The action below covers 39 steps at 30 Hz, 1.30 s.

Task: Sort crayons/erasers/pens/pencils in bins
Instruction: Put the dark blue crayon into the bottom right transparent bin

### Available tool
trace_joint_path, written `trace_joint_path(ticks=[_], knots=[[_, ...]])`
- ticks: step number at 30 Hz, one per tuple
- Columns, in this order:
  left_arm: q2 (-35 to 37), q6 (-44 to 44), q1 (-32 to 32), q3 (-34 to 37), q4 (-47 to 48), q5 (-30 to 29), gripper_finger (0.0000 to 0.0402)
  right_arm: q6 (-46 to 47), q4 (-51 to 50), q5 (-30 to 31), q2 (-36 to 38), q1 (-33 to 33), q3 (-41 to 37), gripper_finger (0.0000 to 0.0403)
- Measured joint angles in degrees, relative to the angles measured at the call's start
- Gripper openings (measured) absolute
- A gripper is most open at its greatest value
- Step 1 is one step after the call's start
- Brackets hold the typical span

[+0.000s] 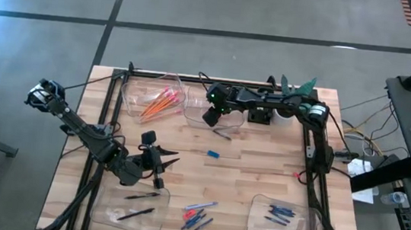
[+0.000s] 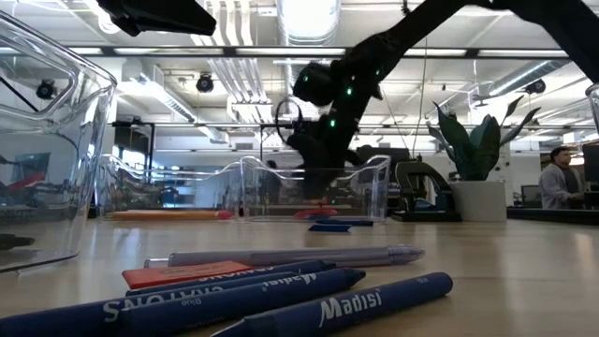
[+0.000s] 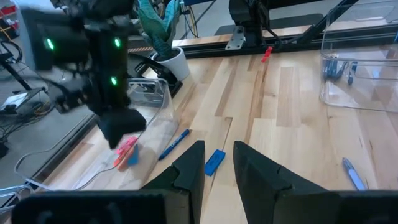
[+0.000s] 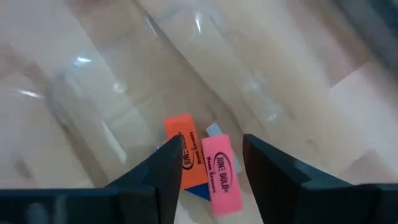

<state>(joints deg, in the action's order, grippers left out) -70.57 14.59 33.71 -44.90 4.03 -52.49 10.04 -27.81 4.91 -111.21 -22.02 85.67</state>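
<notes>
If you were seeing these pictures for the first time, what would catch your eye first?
The right gripper hangs open over the far middle bin, with an orange eraser and a pink eraser lying below it. Beside it, the far left bin holds bright orange pencils. The left gripper waits above the near left bin.

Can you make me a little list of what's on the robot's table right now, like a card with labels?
Pencils: orange, in the far left bin
Erasers: orange eraser and pink eraser, lying in the far middle bin
Right tool: open, over the erasers
Left tool: empty, above the table near the pens bin
Pens: two dark ones in the near left bin
Crayons: blue, some in the near right bin, more loose on the table
</notes>
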Motion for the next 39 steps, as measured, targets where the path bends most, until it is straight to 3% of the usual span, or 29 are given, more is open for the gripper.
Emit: trace_joint_path(ticks=[8, 17, 26, 31, 39], knots=[[-0.01, -0.01, 0.0, 0.02, 0.02, 0.0, 0.007, -3.19, -1.23, -0.05, 9.44, 2.85, -0.72, 0.0157], [-0.02, -0.02, 0.01, 0.02, 0.06, 0.0, 0.007, -5.23, -1.1, -0.22, 18.21, 17.46, -10.26, 0.0143], [-0.02, -0.02, 0.0, 0.02, 0.01, 0.0, 0.007, 2.5, 14.61, 14.24, 19.72, 30.5, -24.69, 0.014], [-0.02, 0.02, 0.01, 0.02, -0.08, 0.02, 0.007, 8.1, 17.61, 16.77, 18.7, 31.36, -29.05, 0.0145], [-0.02, 0.04, 0.02, 0.02, -0.1, 0.02, 0.007, 14.92, 17.73, 21.18, 17.09, 27.56, -31.66, 0.0181]])
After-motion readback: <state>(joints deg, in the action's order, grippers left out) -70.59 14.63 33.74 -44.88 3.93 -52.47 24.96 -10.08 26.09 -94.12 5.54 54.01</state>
